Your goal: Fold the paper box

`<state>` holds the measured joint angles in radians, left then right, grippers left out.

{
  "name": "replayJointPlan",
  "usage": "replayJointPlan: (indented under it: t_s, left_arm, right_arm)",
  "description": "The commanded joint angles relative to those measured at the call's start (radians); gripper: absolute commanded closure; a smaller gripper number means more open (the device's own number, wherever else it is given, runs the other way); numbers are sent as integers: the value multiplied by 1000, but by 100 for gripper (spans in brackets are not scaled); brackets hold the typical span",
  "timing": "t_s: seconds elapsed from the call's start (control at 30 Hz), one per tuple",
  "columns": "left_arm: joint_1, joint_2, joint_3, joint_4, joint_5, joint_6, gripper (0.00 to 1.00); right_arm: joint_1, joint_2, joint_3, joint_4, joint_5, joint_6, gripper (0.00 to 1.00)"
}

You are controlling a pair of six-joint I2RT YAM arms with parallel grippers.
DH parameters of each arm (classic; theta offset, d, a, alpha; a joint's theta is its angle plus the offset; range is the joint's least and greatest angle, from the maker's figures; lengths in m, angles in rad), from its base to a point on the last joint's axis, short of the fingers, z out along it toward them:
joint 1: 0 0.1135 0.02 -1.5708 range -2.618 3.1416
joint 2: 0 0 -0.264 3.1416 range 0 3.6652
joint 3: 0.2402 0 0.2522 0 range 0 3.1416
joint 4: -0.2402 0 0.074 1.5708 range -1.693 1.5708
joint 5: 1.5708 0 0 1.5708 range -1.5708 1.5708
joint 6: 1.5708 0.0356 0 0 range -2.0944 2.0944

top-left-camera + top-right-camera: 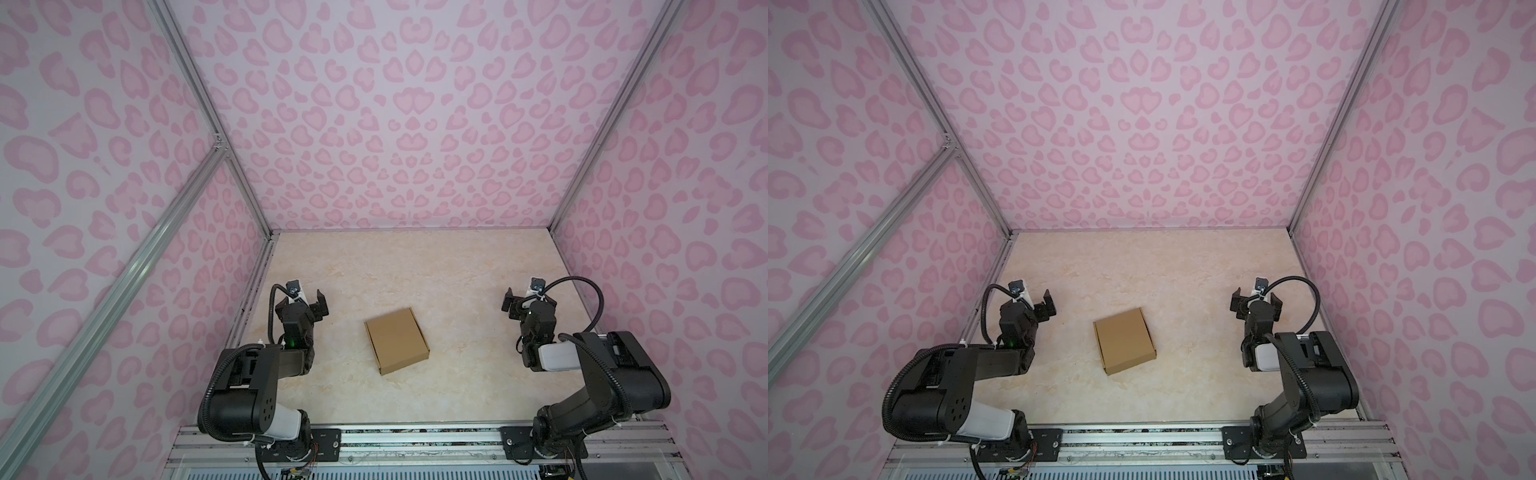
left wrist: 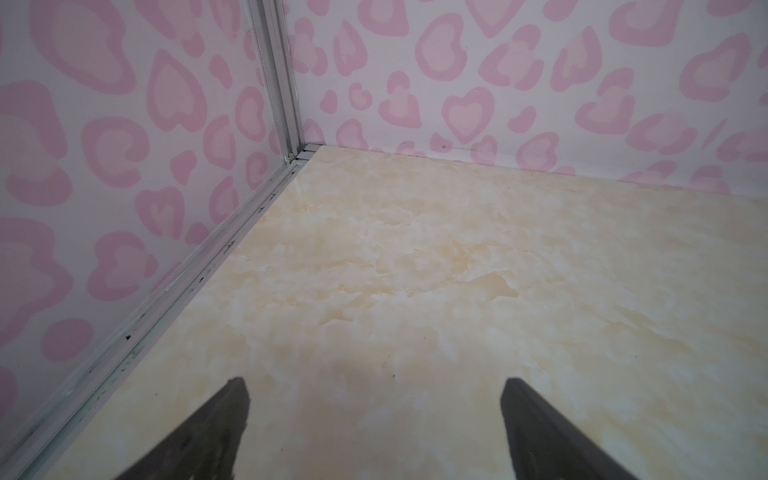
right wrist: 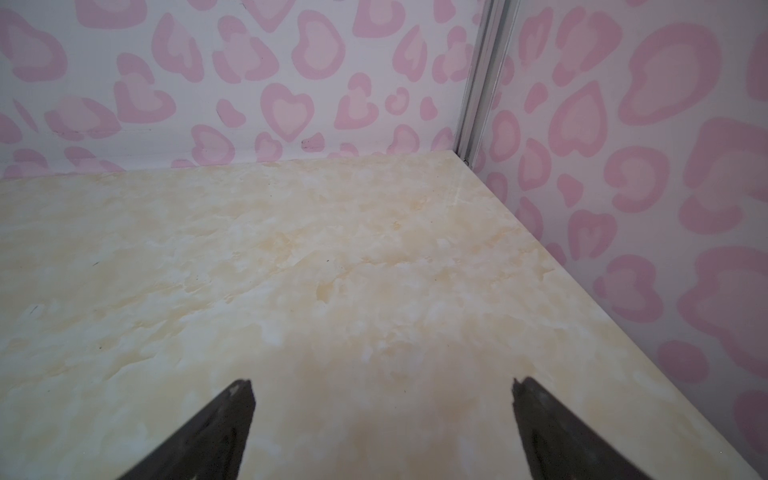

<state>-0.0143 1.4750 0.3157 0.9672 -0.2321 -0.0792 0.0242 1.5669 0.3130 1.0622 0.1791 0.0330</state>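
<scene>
Both spread wide, empty: left gripper (image 2: 374, 386), right gripper (image 3: 382, 386). Shallow brown cardboard paper box (image 1: 397, 340) lay central on cream marbled tabletop (image 1: 457, 270), four o'clock from nearer left gripper, long axis eleven-to-five.

The paper box (image 1: 397, 340) too small in both top views for me to make out tabs or slits, its inside hidden from me, fingers of my left gripper (image 2: 374, 382) and right gripper (image 3: 382, 381) cut off at the wrist views' edges, dark and blurred
</scene>
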Motion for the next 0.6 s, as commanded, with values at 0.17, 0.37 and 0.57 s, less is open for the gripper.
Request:
replayJointPlan:
  t_s: [0.17, 0.37, 0.57]
  left_arm:
    - [2, -2, -1, 40, 1, 6, 3]
    - [1, -2, 0, 41, 1, 7, 3]
    - [1, -3, 0, 40, 1, 6, 3]
  right_arm:
    - [-4, 1, 0, 8, -130, -37, 0]
    - [-18, 0, -1, 9, -72, 6, 0]
    - [-27, 2, -4, 22, -200, -29, 0]
